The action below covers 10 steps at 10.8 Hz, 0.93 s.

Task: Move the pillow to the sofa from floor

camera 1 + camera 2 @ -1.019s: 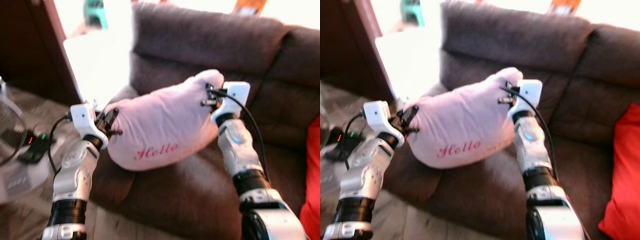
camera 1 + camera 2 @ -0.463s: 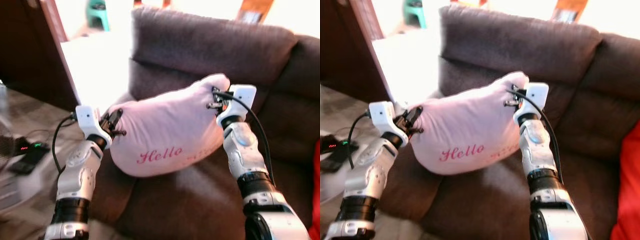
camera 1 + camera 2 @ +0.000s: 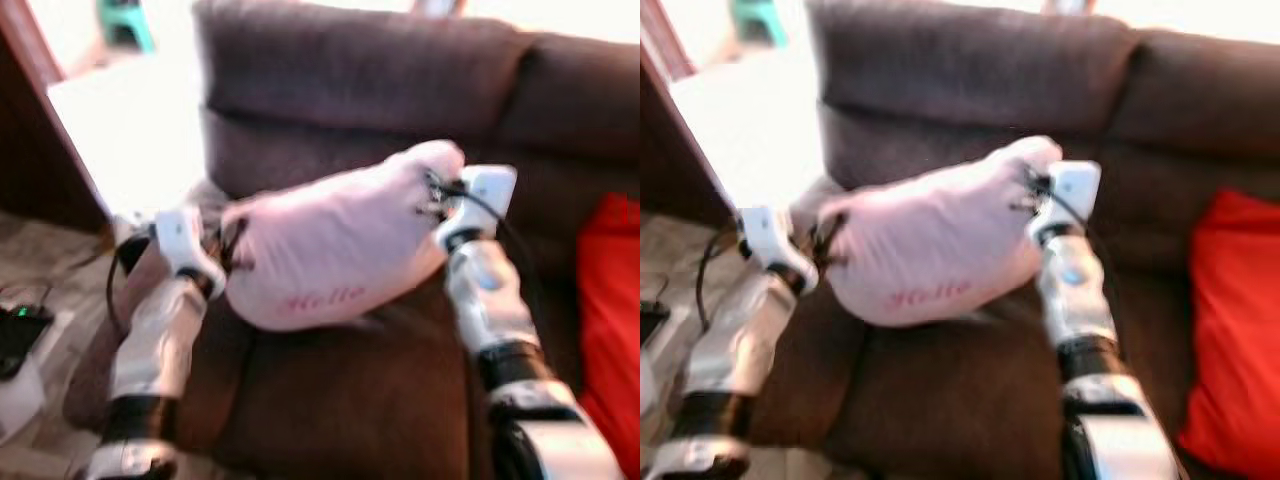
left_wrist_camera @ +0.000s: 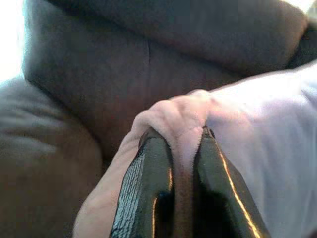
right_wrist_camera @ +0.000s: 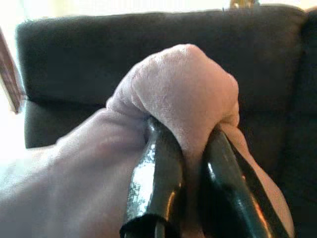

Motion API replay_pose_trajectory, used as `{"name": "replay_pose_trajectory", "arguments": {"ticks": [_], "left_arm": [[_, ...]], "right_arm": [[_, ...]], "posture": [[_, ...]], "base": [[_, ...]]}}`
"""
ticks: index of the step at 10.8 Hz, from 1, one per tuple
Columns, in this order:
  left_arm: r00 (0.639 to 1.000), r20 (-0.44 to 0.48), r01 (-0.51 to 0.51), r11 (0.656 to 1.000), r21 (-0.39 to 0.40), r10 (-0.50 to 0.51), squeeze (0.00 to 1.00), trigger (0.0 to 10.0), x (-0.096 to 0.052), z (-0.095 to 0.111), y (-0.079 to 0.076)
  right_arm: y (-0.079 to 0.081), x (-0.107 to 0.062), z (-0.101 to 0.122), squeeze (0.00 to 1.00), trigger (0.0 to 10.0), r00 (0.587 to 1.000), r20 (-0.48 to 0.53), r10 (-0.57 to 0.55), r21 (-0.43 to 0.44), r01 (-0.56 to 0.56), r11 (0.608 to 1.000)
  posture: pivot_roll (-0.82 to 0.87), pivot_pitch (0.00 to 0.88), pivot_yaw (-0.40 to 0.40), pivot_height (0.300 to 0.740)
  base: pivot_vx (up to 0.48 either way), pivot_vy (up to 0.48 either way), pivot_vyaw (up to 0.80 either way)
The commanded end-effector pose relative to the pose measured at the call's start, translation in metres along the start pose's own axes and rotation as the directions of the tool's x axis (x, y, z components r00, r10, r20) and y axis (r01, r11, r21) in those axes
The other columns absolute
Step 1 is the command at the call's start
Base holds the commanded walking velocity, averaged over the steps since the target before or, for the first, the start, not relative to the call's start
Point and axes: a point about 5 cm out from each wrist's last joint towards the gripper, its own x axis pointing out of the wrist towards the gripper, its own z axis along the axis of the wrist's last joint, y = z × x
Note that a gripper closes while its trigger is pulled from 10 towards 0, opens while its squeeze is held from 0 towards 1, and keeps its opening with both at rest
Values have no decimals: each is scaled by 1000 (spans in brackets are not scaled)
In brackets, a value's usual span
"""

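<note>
Two grippers hold one pale pink pillow [image 3: 335,255] up in the air in front of a dark brown sofa [image 3: 380,90]. On the left, beyond the sofa's arm, lie a patch of floor [image 3: 40,250] and a small dark device [image 3: 15,335] with a green light. The left gripper [image 3: 232,262] pinches the pillow's left corner; in the left wrist view its two black fingers [image 4: 148,193] stand close together with a fold of pink fabric squeezed between them. The pillow hangs tilted, its right end higher, with red script reading "Hello" [image 3: 322,298] on its lower front, blurred in the head views. It hovers above the sofa's seat cushion [image 3: 340,400], apart from it. The right gripper [image 3: 432,192] clamps the raised right corner; in the right wrist view its fingers [image 5: 158,183] are narrowed on a bunched knob of fabric. Farther right, a red cushion [image 3: 610,330] rests on the sofa seat.
</note>
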Motion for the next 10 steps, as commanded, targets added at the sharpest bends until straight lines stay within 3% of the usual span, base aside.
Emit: {"name": "replay_pose_trajectory", "arguments": {"ticks": [1, 2, 4, 7, 10], "left_arm": [[992, 13, 121, 992, 18, -122, 0, 10000, 0, 11, -15], [967, -47, 253, 966, 47, -251, 0, 10000, -5, 8, -30], [910, -94, 409, 911, 55, -404, 0, 10000, -13, 8, -51], [876, -123, 474, 880, 34, -467, 0, 10000, -21, 2, -62], [883, -138, 458, 888, 40, -449, 0, 10000, -25, 1, -60]], "right_arm": [[6, 8, 11, 0, 10000, 1000, 17, 23, -31, -22, 999], [6, 14, 12, 0, 10000, 1000, 0, 20, -31, -20, 999], [6, 27, 16, 0, 10000, 999, -49, 10, -21, -11, 1000], [19, 39, 24, 0, 10000, 994, -87, 60, -15, -61, 998], [37, 43, 26, 0, 10000, 985, -96, 141, -15, -143, 990]], "posture": [[77, 26, -63, 740], [88, 25, -69, 740], [102, 26, -80, 740], [115, 30, -94, 740], [128, 41, -108, 740]], "base": [[0, 0, 0], [0, 0, 0], [0, 0, 0], [0, 0, 0], [0, 0, 0]]}}
